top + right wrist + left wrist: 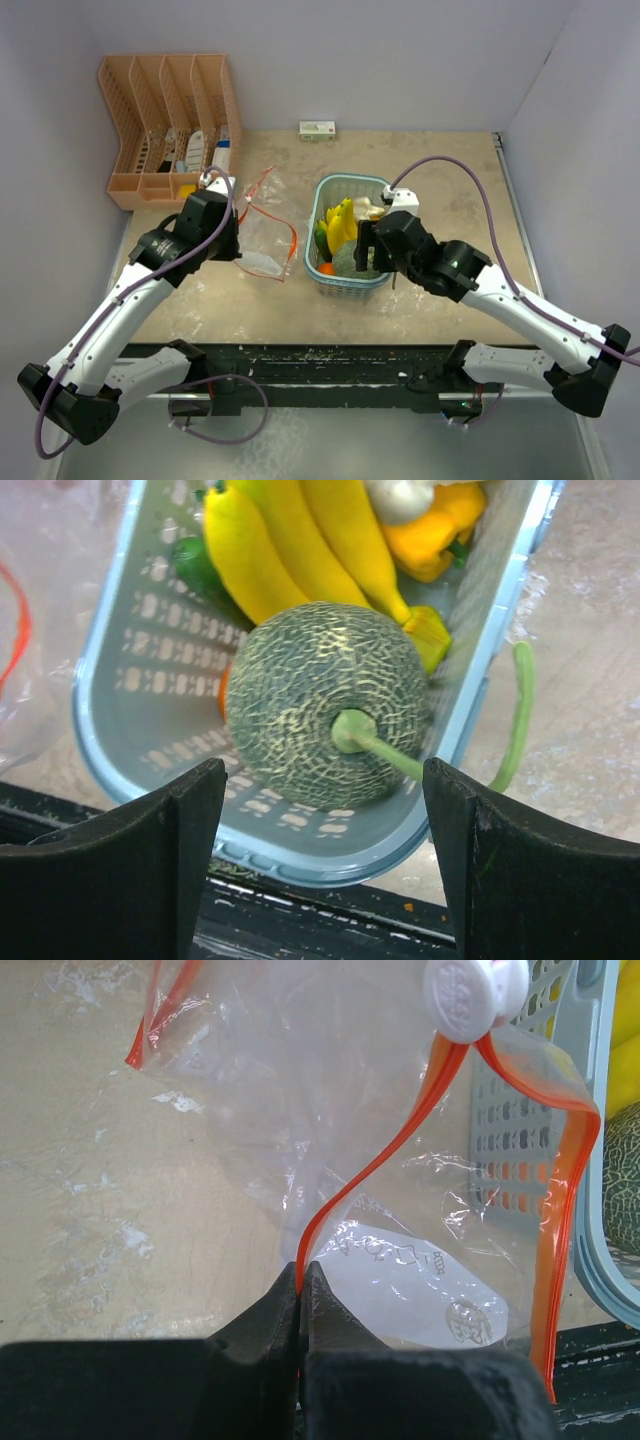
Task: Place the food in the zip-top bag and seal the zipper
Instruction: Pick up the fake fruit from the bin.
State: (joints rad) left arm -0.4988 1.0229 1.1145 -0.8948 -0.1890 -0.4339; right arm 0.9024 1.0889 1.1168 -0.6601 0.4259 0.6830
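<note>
**Beige tabletop, grey walls: the melon sits right under the open gripper, the bag waits to its left**

On the tabletop a light blue basket holds all the food. On top, at the near end, lies a round green netted melon. Behind it are the bananas and a long green vegetable; beside it on the left is a small orange fruit.

The right gripper is spread wide and empty, and in its wrist view the melon lies directly between its two fingers. The melon has no long axis to line up on. Its stem points back toward the gripper and curls out over the basket's right rim. The bananas and the green vegetable run lengthwise along the basket, away from the gripper.

The zip-top bag lies just left of the basket, nearly touching it, with no food in it. The left gripper is pinched tight on the bag's orange zipper strip, and the white slider sits at the far end. My judgement is that the right arm, being nearer, takes the melon and carries it leftward to the bag's mouth.

The bag's white label patch has faint print, and the slider face is embossed. A small box at the back wall also carries colour printing. None of this is legible.
</note>
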